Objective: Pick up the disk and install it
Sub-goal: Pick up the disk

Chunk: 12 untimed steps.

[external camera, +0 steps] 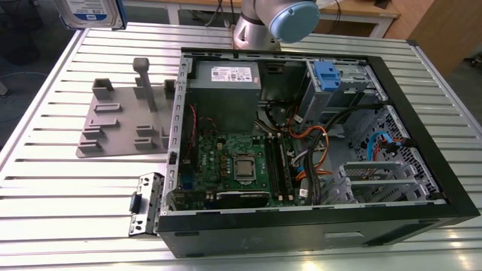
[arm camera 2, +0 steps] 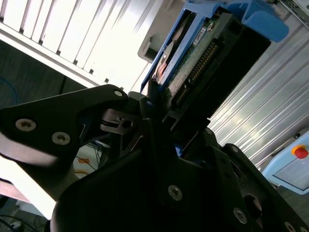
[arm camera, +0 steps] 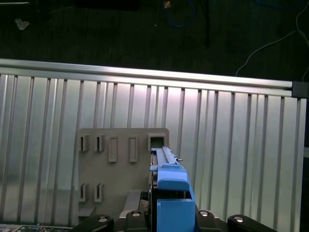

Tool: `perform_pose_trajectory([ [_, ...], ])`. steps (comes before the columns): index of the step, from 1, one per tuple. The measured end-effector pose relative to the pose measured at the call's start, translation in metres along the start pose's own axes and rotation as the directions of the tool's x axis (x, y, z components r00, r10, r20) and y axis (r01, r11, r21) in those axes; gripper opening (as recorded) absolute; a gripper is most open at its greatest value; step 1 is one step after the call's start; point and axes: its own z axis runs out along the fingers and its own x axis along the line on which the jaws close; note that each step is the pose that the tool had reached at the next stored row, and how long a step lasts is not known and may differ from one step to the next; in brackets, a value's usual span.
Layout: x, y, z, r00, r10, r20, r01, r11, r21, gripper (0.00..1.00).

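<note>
Up above the slatted metal table (external camera: pixel 60 197), at the far corner on the exterior view's left, the disk (external camera: pixel 89 12) hangs in the air with its white-and-blue label facing the camera. In the second wrist view the black gripper (arm camera 2: pixel 169 113) has its jaws pinching the disk (arm camera 2: pixel 190 58) by its flat sides, blue side rails showing along the edges. In the first wrist view the disk (arm camera: pixel 169 183) sits edge-on over the grey slotted stand (arm camera: pixel 116 183), which lies flat on the table. Just beside the stand (external camera: pixel 121 127), an open computer case (external camera: pixel 418 121) lies on its side. Inside it are a grey metal box (external camera: pixel 223 93) with a white sticker, a green circuit board (external camera: pixel 233 164), a blue bracket (external camera: pixel 325 73) at the far corner, and orange and black cables (external camera: pixel 316 147) crossing the middle. The arm (external camera: pixel 275 22) rises behind the case.
</note>
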Motion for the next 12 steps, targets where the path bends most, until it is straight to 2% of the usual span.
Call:
perform_pose_trajectory([
  [4,-0.0001,0.0001,-0.0050,1.0000,0.000,0.0000,0.000,1.0000,-0.0001,0.36],
  [12,-0.0001,-0.0006,-0.0056,1.0000,0.000,-0.0001,0.000,1.0000,-0.0005,0.36],
])
